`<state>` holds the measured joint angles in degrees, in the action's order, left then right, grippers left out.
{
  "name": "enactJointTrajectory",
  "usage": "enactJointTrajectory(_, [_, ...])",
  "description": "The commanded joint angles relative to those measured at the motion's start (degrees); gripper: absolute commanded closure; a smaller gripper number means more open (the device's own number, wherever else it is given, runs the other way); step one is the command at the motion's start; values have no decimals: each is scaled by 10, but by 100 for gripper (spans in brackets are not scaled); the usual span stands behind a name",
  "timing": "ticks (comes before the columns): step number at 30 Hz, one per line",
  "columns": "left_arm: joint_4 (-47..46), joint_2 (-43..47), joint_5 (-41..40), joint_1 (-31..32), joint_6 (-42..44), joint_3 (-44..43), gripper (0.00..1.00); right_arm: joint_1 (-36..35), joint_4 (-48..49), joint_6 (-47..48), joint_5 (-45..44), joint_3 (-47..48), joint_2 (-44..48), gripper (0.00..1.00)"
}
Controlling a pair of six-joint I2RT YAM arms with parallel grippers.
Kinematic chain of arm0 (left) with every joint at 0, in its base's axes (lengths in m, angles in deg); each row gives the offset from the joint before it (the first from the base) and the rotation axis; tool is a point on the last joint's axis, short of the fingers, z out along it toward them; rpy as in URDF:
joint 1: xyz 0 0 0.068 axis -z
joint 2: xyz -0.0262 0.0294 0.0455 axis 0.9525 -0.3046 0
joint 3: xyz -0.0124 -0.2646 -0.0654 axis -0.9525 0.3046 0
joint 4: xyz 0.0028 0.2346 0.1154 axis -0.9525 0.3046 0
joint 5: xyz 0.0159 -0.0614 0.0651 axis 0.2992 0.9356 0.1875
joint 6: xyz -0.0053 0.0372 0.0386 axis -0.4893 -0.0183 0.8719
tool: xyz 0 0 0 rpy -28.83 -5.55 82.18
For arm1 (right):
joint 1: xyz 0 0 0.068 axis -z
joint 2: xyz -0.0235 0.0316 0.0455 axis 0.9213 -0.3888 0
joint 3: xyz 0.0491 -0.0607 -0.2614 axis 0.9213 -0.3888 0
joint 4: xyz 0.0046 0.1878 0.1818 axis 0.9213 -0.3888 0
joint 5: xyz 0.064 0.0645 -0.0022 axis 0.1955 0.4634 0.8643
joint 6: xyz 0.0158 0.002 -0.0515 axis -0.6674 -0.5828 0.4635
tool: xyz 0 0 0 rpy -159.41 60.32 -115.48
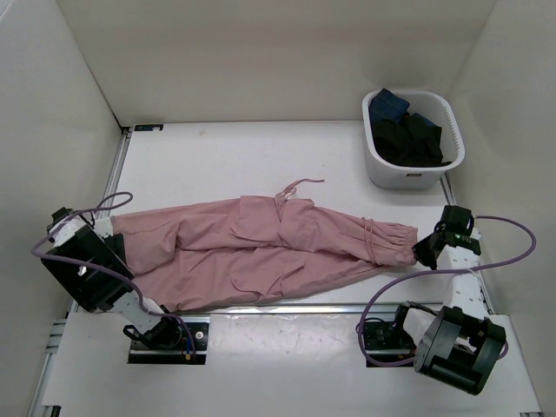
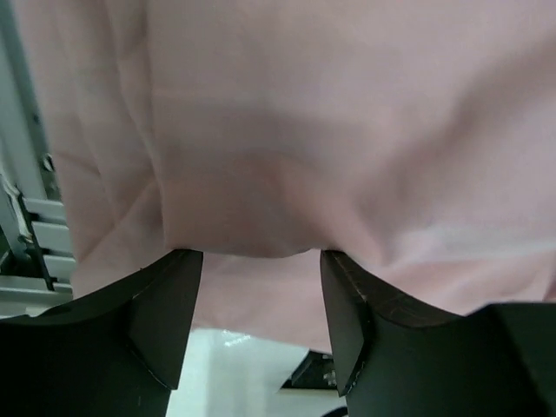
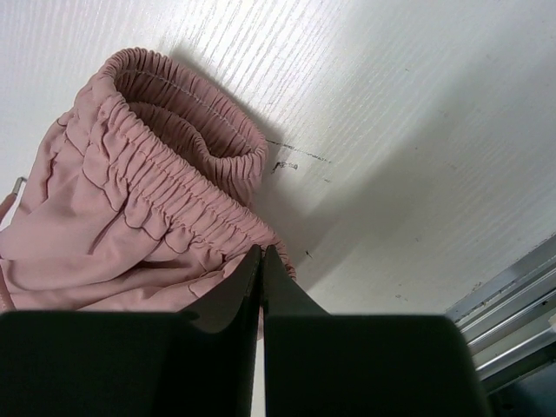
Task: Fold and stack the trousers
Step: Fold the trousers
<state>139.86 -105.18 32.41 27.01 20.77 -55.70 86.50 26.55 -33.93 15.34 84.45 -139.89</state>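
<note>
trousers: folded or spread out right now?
Spread out. The trousers lie stretched full length across the table, both legs side by side, drawstring loose; no compact fold anywhere.

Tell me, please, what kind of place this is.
Probably a robot test cell: plain white walls box in a white table, with pink trousers spread out and a white basket of dark clothes.

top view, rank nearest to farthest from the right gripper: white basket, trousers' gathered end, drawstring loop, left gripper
From the right gripper:
1. trousers' gathered end, right at its tip
2. white basket, far right corner
3. drawstring loop, mid-table
4. left gripper, far left
</note>
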Motion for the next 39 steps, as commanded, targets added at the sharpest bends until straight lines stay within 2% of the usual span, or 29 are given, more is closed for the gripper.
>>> enactJointTrajectory(1, [-43,-2,13,-2,-31,-25,32,-1,6,11,5,23,-2,100])
enactJointTrajectory(8, [0,35,38,-2,-23,-72,32,-1,0,37,-7,37,-7,100])
enactJointTrajectory(9, [-5,42,28,-2,-23,-72,31,-1,0,42,-1,42,-20,98])
enactJointTrajectory(11, [-19,42,10,-2,-23,-72,22,-1,0,42,-1,42,-26,98])
enactJointTrajectory(14, [-24,-13,5,-2,-23,-56,21,-1,6,42,-1,42,-40,97])
enactJointTrajectory(16, [-31,-39,-2,-2,-23,-45,23,-1,6,48,-1,42,-40,87])
enactJointTrajectory(17, [-39,-56,-8,-2,-16,-40,25,-1,6,56,-1,49,-40,78])
enactJointTrajectory(18, [-39,-56,-8,-2,-11,-34,28,-1,0,61,-1,61,-40,58])
enactJointTrajectory(20, [-39,-56,18,-2,2,-34,47,-1,-6,82,5,76,-32,46])
enactJointTrajectory(21, [-39,-49,25,-2,9,-34,59,-1,-6,83,5,84,-27,37])
enactJointTrajectory(22, [-39,-49,25,-2,9,-34,69,-1,-6,90,5,97,-21,33])
enactJointTrajectory(23, [-39,-42,30,-2,9,-34,86,-1,-6,90,5,103,-16,29])
enactJointTrajectory(25, [-39,-36,30,-2,14,-34,86,-1,-20,78,5,109,-11,25])
enactJointTrajectory(30, [-34,-20,30,-2,19,-28,86,-1,-114,-10,34,105,-69,25])
enactJointTrajectory(34, [-28,17,24,-2,19,-43,86,-1,-98,-69,72,50,-58,25])
enactJointTrajectory(37, [-22,33,19,-2,19,-65,86,-1,-78,-100,88,38,-56,39])
enactJointTrajectory(38, [-22,33,19,-2,19,-71,86,-1,-78,-100,88,38,-62,50])
enactJointTrajectory(39, [-22,33,19,-2,19,-71,86,-1,-72,-105,88,38,-70,55])
